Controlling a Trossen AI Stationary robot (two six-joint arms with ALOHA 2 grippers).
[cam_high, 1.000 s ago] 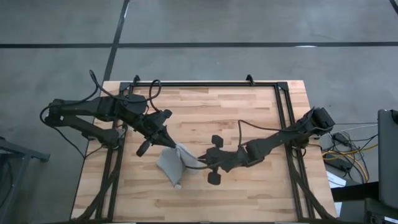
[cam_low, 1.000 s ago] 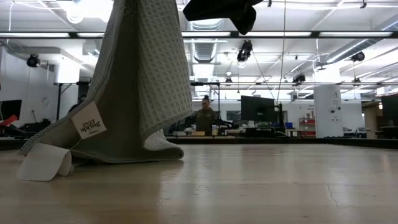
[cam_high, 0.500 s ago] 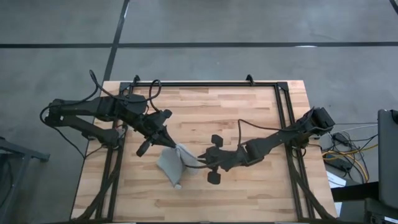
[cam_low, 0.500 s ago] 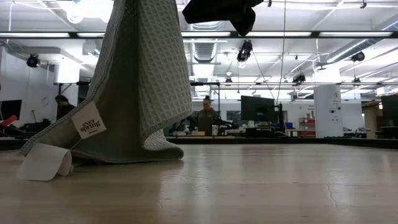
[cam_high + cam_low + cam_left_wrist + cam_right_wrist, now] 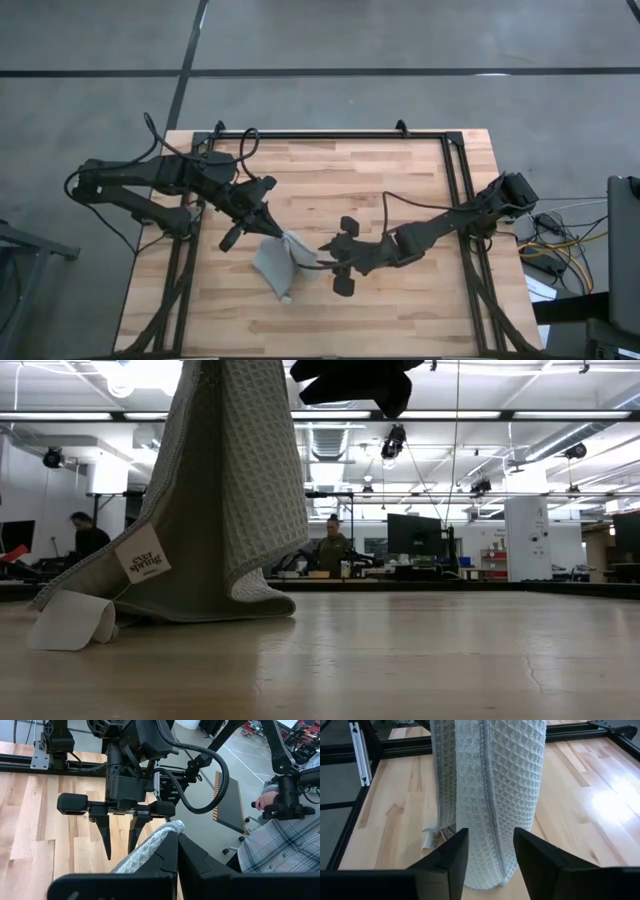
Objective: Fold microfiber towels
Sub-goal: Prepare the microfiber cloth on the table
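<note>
Above the pale wood-plank table point(image 5: 400, 190), we see our left gripper point(image 5: 270, 232) clenched on the waffle-weave grey-green microfiber towel point(image 5: 225, 490), draped in a cone onto the wood. Our right gripper point(image 5: 487, 855) stands spread just before its ribbed folds.

A pale wooden tabletop point(image 5: 380, 190) of butcher-block planks sits inside a black metal frame point(image 5: 455, 190) on a grey concrete floor point(image 5: 350, 40) crossed by dark lines. Cables point(image 5: 560, 240) lie tangled beside the table. Across the room, people point(image 5: 328, 545) stand at desks with dark monitors point(image 5: 415, 535) under strip lights. Nearby, a person in a plaid shirt point(image 5: 280, 845) sits.
</note>
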